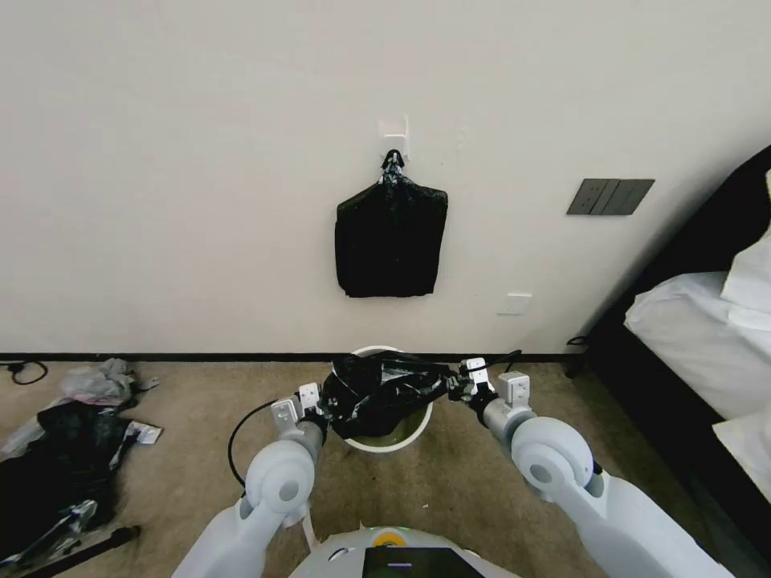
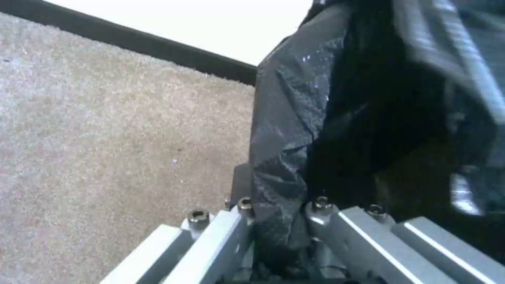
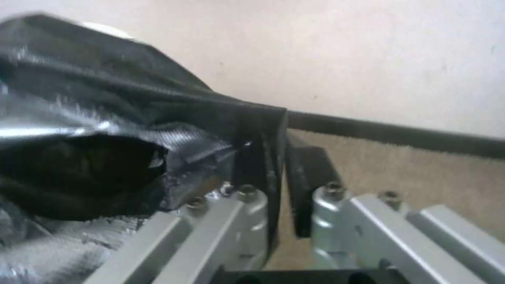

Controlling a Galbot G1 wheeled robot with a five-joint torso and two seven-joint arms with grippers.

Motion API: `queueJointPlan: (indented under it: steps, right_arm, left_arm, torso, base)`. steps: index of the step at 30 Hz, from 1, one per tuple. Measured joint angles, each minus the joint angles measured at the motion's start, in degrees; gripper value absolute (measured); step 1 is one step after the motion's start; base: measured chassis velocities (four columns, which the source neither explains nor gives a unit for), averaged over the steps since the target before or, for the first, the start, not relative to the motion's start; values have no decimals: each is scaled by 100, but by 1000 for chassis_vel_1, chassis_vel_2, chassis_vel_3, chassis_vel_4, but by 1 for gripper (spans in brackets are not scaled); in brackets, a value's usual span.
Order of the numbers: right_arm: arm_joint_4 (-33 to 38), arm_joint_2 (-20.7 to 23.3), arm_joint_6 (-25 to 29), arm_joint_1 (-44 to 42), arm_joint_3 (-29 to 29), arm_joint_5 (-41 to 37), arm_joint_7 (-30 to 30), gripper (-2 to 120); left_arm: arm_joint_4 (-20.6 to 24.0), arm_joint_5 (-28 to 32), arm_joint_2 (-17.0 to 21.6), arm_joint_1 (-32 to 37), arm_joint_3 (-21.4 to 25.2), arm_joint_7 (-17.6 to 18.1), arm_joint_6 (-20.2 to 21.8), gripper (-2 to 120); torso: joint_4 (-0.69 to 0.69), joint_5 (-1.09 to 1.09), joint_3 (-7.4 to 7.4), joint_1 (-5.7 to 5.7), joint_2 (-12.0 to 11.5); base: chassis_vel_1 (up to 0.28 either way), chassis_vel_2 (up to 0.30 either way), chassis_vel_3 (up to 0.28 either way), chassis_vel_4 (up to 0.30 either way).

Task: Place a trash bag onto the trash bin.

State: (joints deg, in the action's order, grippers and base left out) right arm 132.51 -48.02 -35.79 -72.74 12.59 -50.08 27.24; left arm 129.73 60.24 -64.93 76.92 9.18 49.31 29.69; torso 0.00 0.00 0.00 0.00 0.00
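With right gripper letting go and left gripper [image 1: 321, 411] clamped on an edge of the trash bag [image 1: 384, 392], stretched over the trash bin [image 1: 395, 437] by the far wall, next move: take a new hold on the bag with right gripper.

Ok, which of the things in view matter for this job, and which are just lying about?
In play: thin glossy black trash bag, stretched over the round cream-white plastic trash bin; left gripper, clamping a bag edge; right gripper, letting go of its edge.

Lying about: flat black bag sheaf hanging on the wall hook; black plastic heap on the carpet; white bed.
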Motion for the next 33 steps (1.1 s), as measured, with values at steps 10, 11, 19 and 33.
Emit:
queueJointPlan:
  steps: [10,11,19,33]
  right_arm:
    - [804,538,539,-845,-184,2387,-770,52]
    - [804,538,539,-845,-184,2387,-770,52]
    - [961,890,799,-794,-302,3510,-1707,80]
    - [264,1153,1028,107,-1253,5302,-2416,100]
  left_arm:
    - [168,111,200,-12,95,29,80,1]
    - [168,111,200,-12,95,29,80,1]
    - [290,56,403,-29,108,13,236,1]
    - [688,-1011,778,143,-83,-502,556,1]
  torso:
    - [-2,0,0,0,0]
    - [-2,0,0,0,0]
    - [-1,0,0,0,0]
    - [0,0,0,0,0]
  base:
    - [0,0,0,0]
    - [0,0,0,0]
    - [0,0,0,0]
    - [0,0,0,0]
